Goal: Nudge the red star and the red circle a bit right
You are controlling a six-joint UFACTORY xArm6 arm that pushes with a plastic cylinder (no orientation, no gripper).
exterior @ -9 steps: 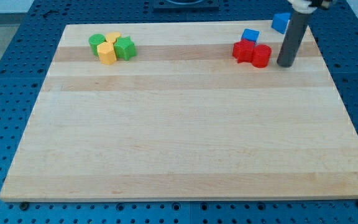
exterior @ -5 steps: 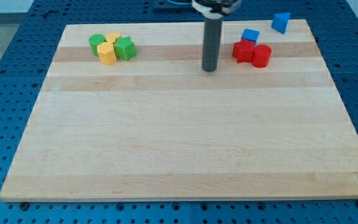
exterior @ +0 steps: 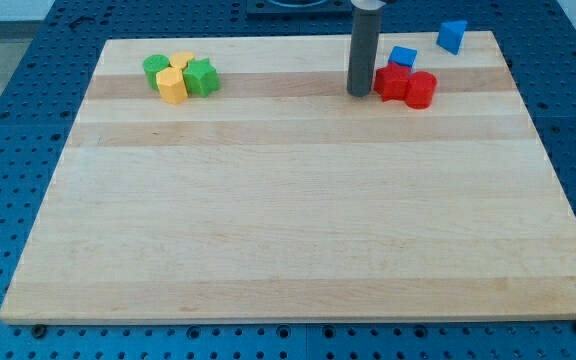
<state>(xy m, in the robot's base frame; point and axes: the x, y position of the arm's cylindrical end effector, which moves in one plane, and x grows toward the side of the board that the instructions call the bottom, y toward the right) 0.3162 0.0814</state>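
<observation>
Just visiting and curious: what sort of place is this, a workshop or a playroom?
Probably a robotics lab: a wooden board lies on a blue perforated bench, and a dark rod's tip stands beside the red star.

We see a pale wooden board (exterior: 298,220), smooth and matt, its planks banded in light and slightly darker grain. Our rod is dark and matt down to my tip (exterior: 359,95). The red star (exterior: 391,83) and red circle (exterior: 421,90) look like smooth, solid-coloured plastic. Around the board, a blue perforated surface (exterior: 8,150).
</observation>
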